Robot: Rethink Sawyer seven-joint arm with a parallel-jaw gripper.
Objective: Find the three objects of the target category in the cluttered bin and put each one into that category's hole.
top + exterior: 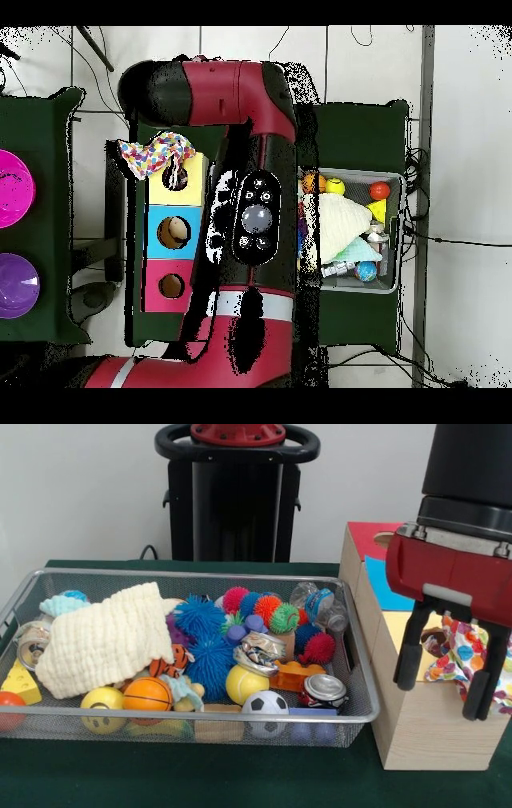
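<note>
One patterned cloth (pixel 472 652) lies bunched on the yellow panel (pixel 404 628) of the nearest wooden box, partly covering the hole (pixel 433 637). In the overhead view the cloth (pixel 155 155) hangs past the box's end beside the hole (pixel 177 178). My gripper (pixel 448 668) hangs over that box, fingers (pixel 412 656) spread apart on either side of the cloth without pinching it. The wire mesh bin (pixel 200 722) is crowded with balls, cans and toys. No other patterned cloth shows in it. The arm hides the gripper in the overhead view.
A cream waffle cloth (pixel 104 636) and a mint-green cloth (pixel 60 606) lie in the bin's left part. Blue-panelled (pixel 175 232) and red-panelled (pixel 170 285) holes follow the yellow one. Magenta (pixel 12 187) and purple (pixel 15 285) bowls sit on another table.
</note>
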